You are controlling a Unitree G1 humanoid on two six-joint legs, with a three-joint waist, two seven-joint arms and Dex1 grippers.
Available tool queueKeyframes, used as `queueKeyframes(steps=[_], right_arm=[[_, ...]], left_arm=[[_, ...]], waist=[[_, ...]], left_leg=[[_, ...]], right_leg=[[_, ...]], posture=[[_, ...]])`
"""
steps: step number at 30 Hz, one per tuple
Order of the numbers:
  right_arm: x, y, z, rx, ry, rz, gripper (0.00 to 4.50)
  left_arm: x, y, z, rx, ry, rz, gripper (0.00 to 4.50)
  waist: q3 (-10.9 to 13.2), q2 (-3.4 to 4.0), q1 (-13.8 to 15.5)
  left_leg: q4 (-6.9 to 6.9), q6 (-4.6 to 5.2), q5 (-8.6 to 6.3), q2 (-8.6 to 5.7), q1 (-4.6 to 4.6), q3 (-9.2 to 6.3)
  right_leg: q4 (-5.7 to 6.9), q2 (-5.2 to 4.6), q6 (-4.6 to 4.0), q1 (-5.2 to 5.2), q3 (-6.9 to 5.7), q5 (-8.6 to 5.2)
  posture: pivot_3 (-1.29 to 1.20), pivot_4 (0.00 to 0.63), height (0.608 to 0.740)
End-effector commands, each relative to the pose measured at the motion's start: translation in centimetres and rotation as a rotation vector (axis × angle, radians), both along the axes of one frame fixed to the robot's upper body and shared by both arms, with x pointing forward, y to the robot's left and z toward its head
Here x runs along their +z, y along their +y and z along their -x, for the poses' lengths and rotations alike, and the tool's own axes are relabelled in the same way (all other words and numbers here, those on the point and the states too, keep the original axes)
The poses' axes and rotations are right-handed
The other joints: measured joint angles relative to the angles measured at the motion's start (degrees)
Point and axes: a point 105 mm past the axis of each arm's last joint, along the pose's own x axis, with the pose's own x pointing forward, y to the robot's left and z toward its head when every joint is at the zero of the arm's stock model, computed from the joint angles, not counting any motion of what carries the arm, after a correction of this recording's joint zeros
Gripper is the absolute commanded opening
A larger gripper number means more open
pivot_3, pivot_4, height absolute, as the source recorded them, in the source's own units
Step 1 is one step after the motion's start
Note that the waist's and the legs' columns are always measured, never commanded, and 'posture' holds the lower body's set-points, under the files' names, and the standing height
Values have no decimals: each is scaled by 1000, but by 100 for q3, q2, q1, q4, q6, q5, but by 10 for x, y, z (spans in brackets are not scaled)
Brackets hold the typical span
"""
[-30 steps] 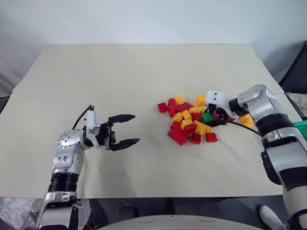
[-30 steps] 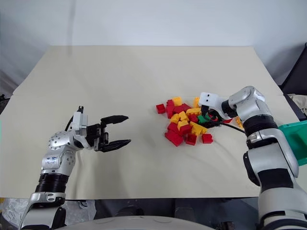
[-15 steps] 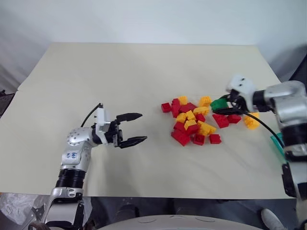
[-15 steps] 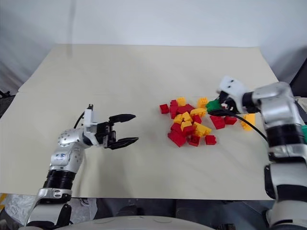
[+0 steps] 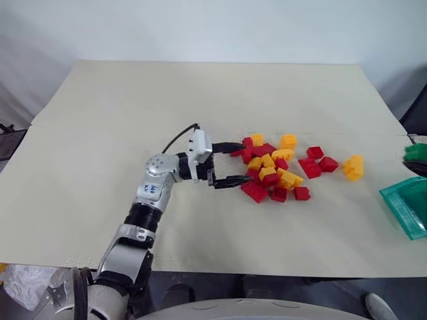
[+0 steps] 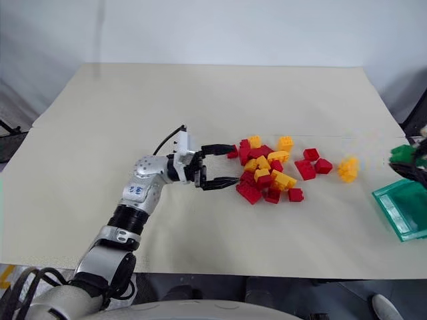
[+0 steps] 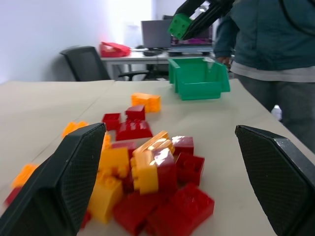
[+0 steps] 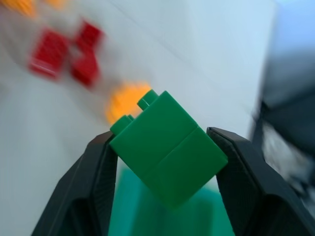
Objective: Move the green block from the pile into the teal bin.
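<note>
From the head views, the left pincer (image 5: 227, 163) is seen spread apart beside the pile (image 5: 273, 170) on the worktop (image 5: 167, 100). In the left wrist view, the teal bin (image 7: 199, 78) is seen beyond the pile. In the right wrist view, the green block (image 8: 167, 147) is clamped in the right pincer (image 8: 165, 189) above the bin.

Silver arm (image 5: 148, 200) — black fingers, seemingly

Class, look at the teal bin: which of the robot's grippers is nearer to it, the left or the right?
Right. The right gripper, jaws clamped on the green block, hangs just above the teal bin. The left gripper is far off, open at the pile.
</note>
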Motion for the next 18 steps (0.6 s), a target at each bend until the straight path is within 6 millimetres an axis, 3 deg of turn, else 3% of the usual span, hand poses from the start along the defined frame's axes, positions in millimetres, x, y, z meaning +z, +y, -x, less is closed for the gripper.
queueKeyframes(steps=[1,3,9,16,18], right_arm=[[4,-14,7,-72,-5,41,2433],[-6,-25,9,-127,31,43,2433],[-20,-38,8,-178,82,64,4480],[-18,-41,-2,-169,63,91,4480],[-9,-24,-12,-82,9,72,4480]], left_arm=[[2,-15,1,-39,-21,-35,4500],[1,-24,3,-62,-17,-63,4500],[4,-30,9,-114,-33,-66,4500],[9,-25,9,-124,-61,-45,4500],[11,-17,8,-117,-50,-24,4500]], waist=[[1,-3,-35],[2,-3,-50],[2,-4,-109],[2,-3,-137],[2,-3,-144]], left_leg=[[0,1,0,-2,0,6],[0,4,1,-5,1,13],[0,7,2,-5,1,8],[0,8,2,-7,2,9],[0,8,2,-7,1,9]], right_leg=[[-1,0,4,0,10,2],[-4,-1,11,2,19,6],[-5,1,12,1,22,7],[-3,1,14,1,24,8],[-4,1,14,1,24,8]], posture=[[0,150,740],[0,150,740],[0,150,740],[0,150,740],[0,150,740]])
